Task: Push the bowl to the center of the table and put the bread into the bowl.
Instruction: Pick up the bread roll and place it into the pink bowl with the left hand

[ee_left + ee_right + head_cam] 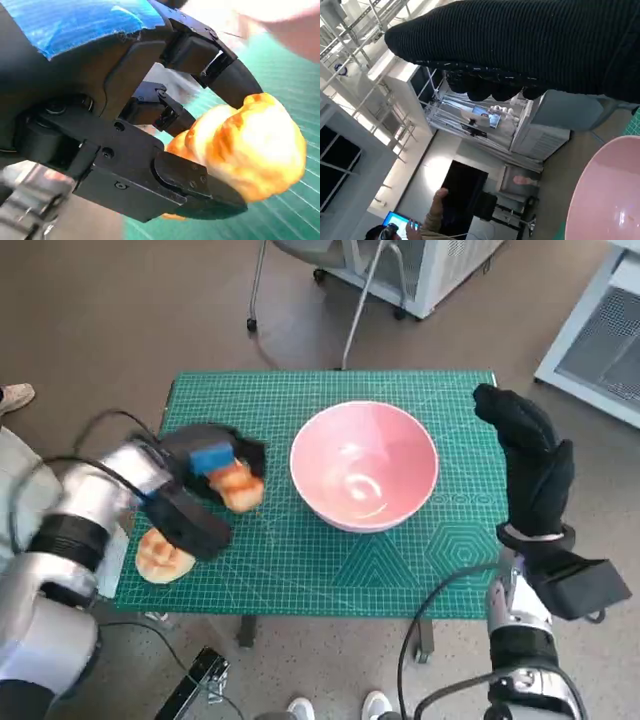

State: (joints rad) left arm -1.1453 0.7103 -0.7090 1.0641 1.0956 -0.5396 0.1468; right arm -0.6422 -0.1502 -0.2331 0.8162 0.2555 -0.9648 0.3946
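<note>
A pink bowl (364,464) stands empty near the middle of the green mat (400,570); its rim (607,187) also shows in the right wrist view. My left hand (205,480) grips a golden piece of bread (240,485) just left of the bowl; the bread (250,145) sits between the black fingers (200,182). A second piece of bread (162,555) lies at the mat's front left corner. My right hand (530,455) is raised upright beside the bowl's right side, holding nothing, fingers extended.
The table's right edge lies under my right hand. A white cabinet (420,270) and chair legs (360,300) stand beyond the far edge. A person's shoe (15,395) shows at far left, and feet (335,707) below the near edge. A person (420,227) is in the right wrist view.
</note>
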